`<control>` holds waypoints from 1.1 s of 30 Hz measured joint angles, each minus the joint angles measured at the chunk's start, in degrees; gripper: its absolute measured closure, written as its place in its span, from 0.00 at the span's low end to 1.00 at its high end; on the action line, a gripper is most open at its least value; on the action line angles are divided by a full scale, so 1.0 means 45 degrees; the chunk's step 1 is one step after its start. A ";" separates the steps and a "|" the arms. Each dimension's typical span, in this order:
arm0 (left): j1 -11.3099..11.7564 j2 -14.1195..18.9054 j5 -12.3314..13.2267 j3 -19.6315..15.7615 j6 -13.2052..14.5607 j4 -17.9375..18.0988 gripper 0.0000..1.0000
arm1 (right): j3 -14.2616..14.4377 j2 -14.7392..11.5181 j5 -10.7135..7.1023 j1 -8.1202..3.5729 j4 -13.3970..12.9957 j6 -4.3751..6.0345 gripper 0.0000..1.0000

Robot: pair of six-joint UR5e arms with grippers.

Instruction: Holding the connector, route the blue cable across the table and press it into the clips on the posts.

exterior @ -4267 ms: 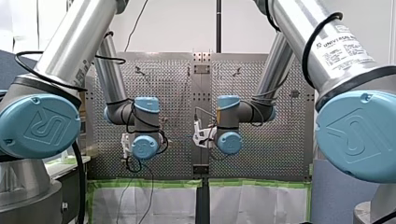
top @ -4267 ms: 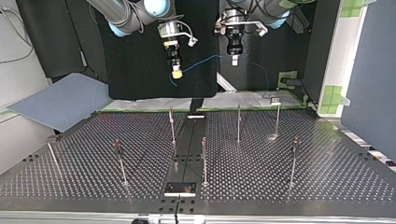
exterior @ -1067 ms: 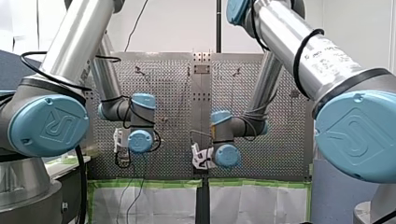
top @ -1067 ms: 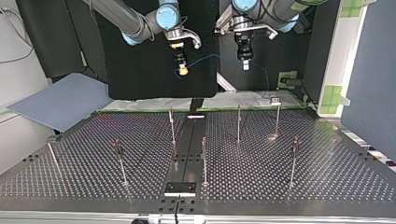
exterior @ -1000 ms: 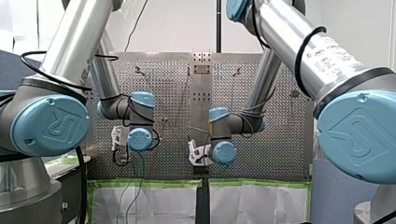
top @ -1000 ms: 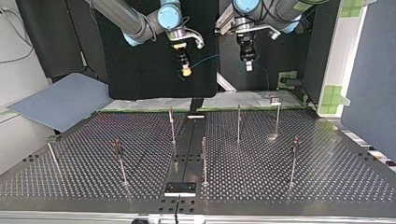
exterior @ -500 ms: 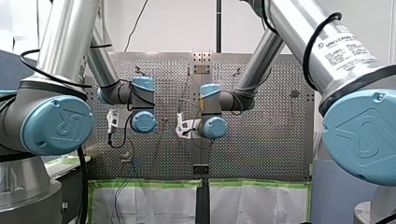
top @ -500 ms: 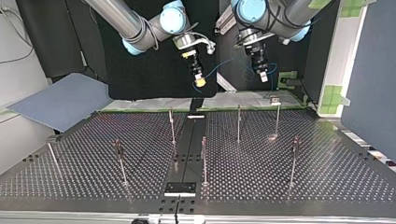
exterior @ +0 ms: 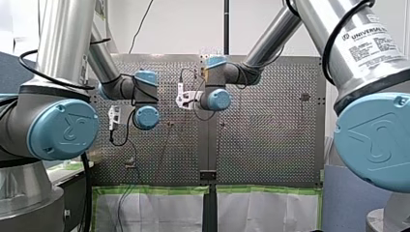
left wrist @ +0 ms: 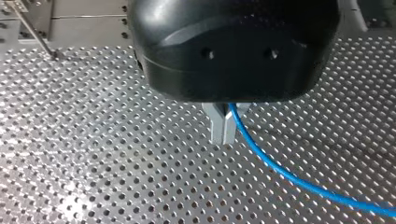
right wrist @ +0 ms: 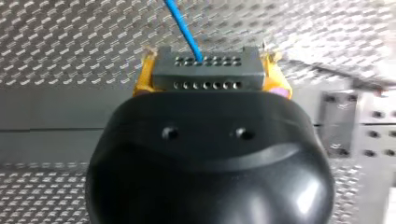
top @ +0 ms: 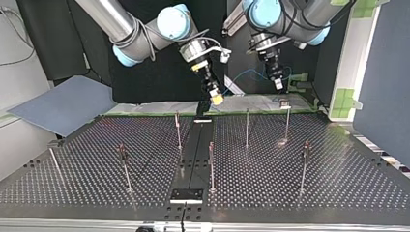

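My right gripper [right wrist: 208, 66] is shut with its yellow pads on a dark grey connector [right wrist: 205, 77]. The blue cable [right wrist: 183, 28] leaves the connector ahead of it. In the top view this right gripper [top: 218, 99] hangs above the table's far edge, near the middle. My left gripper [left wrist: 223, 139] has its metal fingers shut on the blue cable [left wrist: 289, 177], which trails off to one side over the perforated table [left wrist: 93, 163]. In the top view my left gripper [top: 279, 86] hovers above a short post [top: 285, 104], and the cable [top: 245, 73] sags between the two grippers.
Several thin clip posts stand on the table, among them post [top: 178, 129], post [top: 247, 126] and post [top: 211, 164]. A grey board [top: 63, 104] lies off the table at the top view's left. A small black plate [top: 186, 195] sits at the near edge.
Both grippers have come up and toward the table's far edge and shifted to the top view's right, carrying the connector and cable. The cable slack between them has shortened.
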 joint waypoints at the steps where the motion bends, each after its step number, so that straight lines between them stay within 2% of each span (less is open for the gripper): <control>1: 0.0019 0.0000 0.0077 0.0083 -0.0096 -0.0066 1.00 | -0.0102 -0.0102 -0.0023 -0.0005 0.0102 0.0006 1.00; 6: 0.0151 0.0003 0.0222 0.0430 -0.0612 -0.0416 1.00 | -0.0686 -0.0631 -0.0120 -0.0001 0.0620 0.0021 1.00; 13: 0.0299 0.0031 0.0223 0.0556 -0.0881 -0.0659 1.00 | -0.1475 -0.0726 -0.0165 0.0048 0.0839 0.0024 1.00; 17: 0.0607 0.0308 0.0471 0.0590 -0.1210 -0.0983 1.00 | -0.1935 -0.0669 -0.0263 0.0096 0.0936 0.0023 1.00; 22: 0.1195 0.0886 0.1039 0.0595 -0.1800 -0.1483 1.00 | -0.2403 -0.0456 -0.0332 0.0209 0.1085 -0.0011 1.00; 27: 0.1721 0.1412 0.1564 0.0600 -0.2324 -0.1764 1.00 | -0.2927 -0.0001 -0.0316 0.0443 0.1551 -0.0112 1.00; 33: 0.2324 0.2014 0.2166 0.0882 -0.2931 -0.1969 1.00 | -0.3529 0.0153 -0.0182 0.0633 0.2108 -0.0131 1.00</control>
